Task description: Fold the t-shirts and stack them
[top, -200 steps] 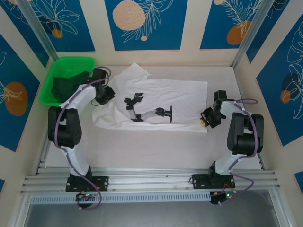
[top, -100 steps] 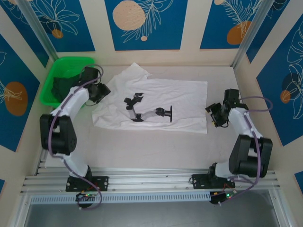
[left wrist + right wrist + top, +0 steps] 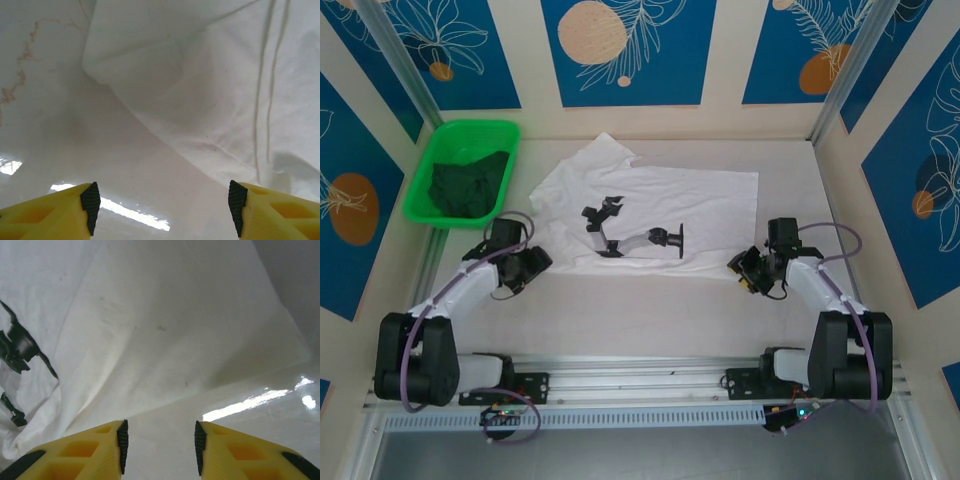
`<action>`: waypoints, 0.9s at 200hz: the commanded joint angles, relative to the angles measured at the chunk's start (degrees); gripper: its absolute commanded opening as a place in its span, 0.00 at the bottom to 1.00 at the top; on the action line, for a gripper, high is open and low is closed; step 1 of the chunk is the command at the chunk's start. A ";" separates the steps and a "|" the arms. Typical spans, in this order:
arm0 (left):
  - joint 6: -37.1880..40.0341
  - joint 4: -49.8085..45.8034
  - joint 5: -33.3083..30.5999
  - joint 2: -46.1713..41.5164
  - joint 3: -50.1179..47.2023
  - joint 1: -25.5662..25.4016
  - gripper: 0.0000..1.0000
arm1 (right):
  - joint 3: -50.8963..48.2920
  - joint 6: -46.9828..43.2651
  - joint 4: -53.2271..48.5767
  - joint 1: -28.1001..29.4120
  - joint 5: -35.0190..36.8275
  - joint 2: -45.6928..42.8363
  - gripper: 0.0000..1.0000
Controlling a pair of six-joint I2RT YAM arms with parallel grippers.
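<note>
I am hovering my left hand (image 3: 161, 207) and right hand (image 3: 159, 445), both released and empty, near the front corners of the white t-shirt (image 3: 660, 215) spread on the bench (image 3: 640, 310), the green t-shirt (image 3: 468, 185) lying in the tray (image 3: 470, 128), and I am risking pinching one cloth layer, skewing the fold.

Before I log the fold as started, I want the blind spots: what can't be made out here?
Dark green t-shirt, top view: bunched in the tray; collar and sleeves lost in its own folds.
White t-shirt, left wrist view: cut off by the top and right edges.
Chest print, right wrist view: cut off by the left edge.
</note>
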 commanded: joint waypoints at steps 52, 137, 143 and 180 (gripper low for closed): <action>2.03 10.22 -0.86 12.87 3.64 0.30 0.47 | 2.95 3.97 -1.24 0.83 3.92 8.86 0.40; 2.48 6.60 -8.94 12.27 4.90 3.63 0.00 | 3.44 3.73 -4.25 -5.60 6.85 10.10 0.41; 2.51 6.45 -9.14 12.00 4.75 3.74 0.00 | 3.38 3.61 -4.26 -6.18 6.87 10.26 0.40; 2.52 6.00 -9.51 11.06 3.92 4.53 0.00 | 1.82 3.14 -3.29 -10.97 4.64 10.51 0.39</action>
